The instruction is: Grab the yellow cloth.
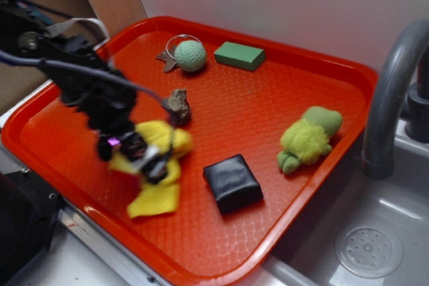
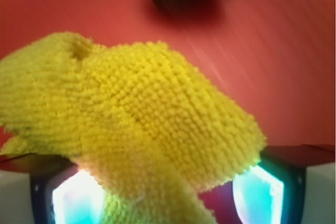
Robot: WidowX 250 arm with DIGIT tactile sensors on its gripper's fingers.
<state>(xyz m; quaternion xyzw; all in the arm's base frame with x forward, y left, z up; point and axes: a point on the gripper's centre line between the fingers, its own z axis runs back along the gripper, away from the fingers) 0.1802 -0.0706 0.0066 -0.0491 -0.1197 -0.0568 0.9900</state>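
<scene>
Cloth: bright yellow terry cloth bunched left of the black square pad.
Gripper: black gripper straddles it; whether it is clamped is unclear.
Advice: pinch the thick fold firmly.

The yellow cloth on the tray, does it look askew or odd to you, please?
Yes. The yellow cloth lies bunched and folded on the red tray, with the gripper on it; the wrist view shows it humped between the fingers. Nothing looks spilled or damaged.
</scene>
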